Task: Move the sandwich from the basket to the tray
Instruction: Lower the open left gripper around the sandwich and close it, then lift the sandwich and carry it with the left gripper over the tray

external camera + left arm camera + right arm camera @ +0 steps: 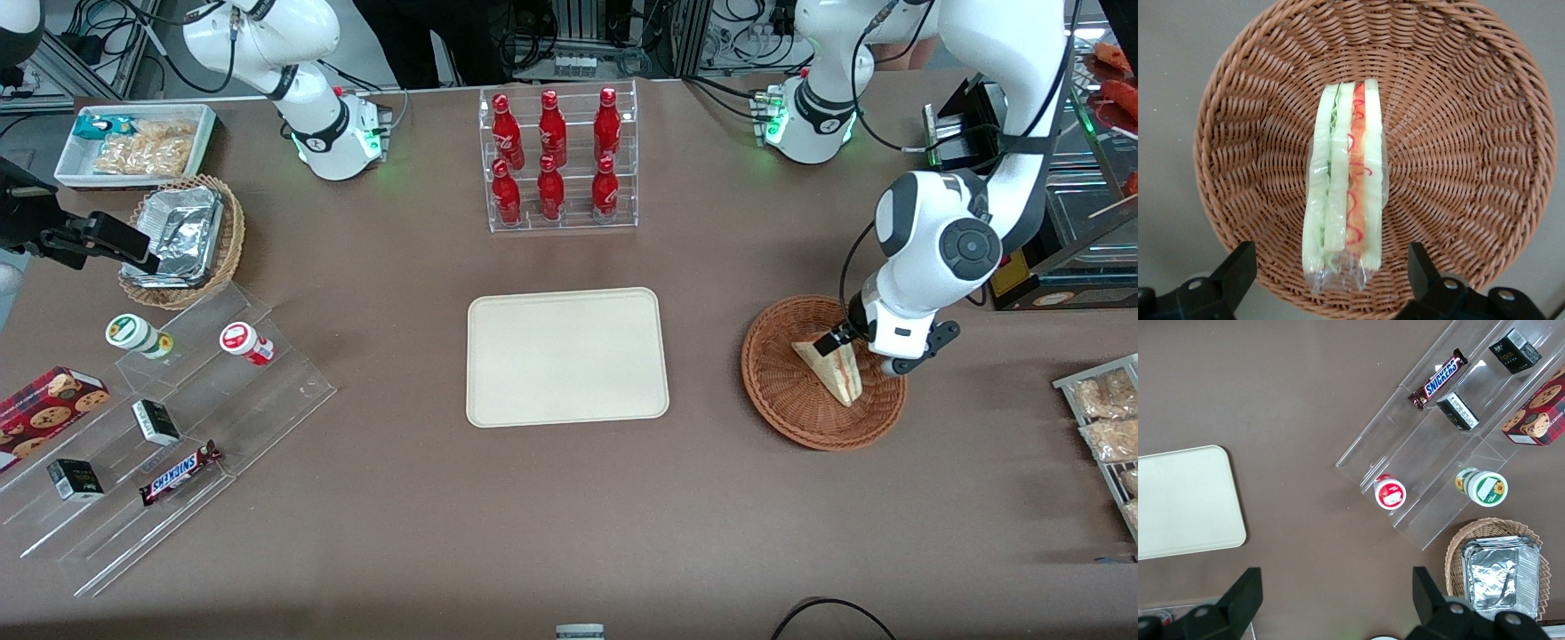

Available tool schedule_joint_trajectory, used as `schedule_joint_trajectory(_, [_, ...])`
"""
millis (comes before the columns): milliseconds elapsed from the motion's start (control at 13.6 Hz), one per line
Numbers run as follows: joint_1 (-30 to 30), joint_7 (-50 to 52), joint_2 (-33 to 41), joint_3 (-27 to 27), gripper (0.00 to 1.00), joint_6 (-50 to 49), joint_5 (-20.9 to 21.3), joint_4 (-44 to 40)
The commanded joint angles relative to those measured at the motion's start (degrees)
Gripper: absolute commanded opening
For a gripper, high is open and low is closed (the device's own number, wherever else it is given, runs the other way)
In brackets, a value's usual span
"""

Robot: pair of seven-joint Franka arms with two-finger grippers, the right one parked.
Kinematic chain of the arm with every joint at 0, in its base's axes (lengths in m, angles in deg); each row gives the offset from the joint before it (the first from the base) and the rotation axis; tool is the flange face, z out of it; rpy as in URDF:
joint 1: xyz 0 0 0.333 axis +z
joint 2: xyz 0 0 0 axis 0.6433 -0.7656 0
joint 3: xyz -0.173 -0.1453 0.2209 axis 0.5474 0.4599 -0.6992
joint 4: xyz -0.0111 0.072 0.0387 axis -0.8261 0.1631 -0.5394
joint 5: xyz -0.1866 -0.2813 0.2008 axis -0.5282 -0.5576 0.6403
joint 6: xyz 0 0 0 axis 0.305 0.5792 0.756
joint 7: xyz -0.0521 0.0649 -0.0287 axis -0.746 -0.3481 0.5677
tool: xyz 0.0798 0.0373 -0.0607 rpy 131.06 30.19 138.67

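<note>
Clear acrylic rack (562, 160) with six red bottles (551, 190), farther from front camera than table centre. Toward parked arm's end: white bin of snack bags (135, 144); light wicker basket (223, 253) holding crinkled foil container (178, 233); clear stepped acrylic stand (160, 427). On stand I see green-lidded cup (135, 335), red-lidded cup (244, 343), two small black boxes (156, 421), Snickers bar (179, 472), red cookie box (46, 409). Toward my left arm's end: bagged snacks (1105, 418) at table edge.
</note>
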Motion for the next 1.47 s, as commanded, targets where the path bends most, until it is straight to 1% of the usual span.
schedule_joint_trajectory(0, [0.3,1.2,-2.4,0.3,1.00,3.4,-0.7,-0.3])
schedule_joint_trajectory(147, [0.4,1.2,-3.9,0.2,1.00,4.5,-0.7,-0.3])
schedule_joint_trajectory(220, [0.5,1.2,-4.3,0.3,0.96,5.1,-0.7,-0.3])
schedule_joint_trajectory(294, [0.5,1.3,-4.6,0.3,0.84,5.3,-0.8,-0.3])
schedule_joint_trajectory(367, [0.5,2.3,-4.7,0.3,0.64,5.3,-1.2,-0.3])
schedule_joint_trajectory(440, [0.4,4.0,-4.7,0.3,0.41,5.2,-1.4,-0.3])
schedule_joint_trajectory(514, [0.3,4.5,-4.7,0.3,0.15,5.1,-1.4,-0.3])
schedule_joint_trajectory(587, [0.4,4.0,-4.5,0.3,0.08,4.8,-1.4,-0.4])
schedule_joint_trajectory(734, [0.3,3.5,-4.1,0.3,0.05,4.2,-1.3,-1.4])
schedule_joint_trajectory(881, [0.0,3.1,-3.4,0.3,0.03,0.5,-1.0,-3.8])
schedule_joint_trajectory(1174, [-1.5,-9.8,-2.3,0.8,0.02,-10.4,-1.0,-9.5])
schedule_joint_trajectory(1394, [-6.0,-18.2,-4.1,0.9,0.02,-15.0,-1.0,-14.0])
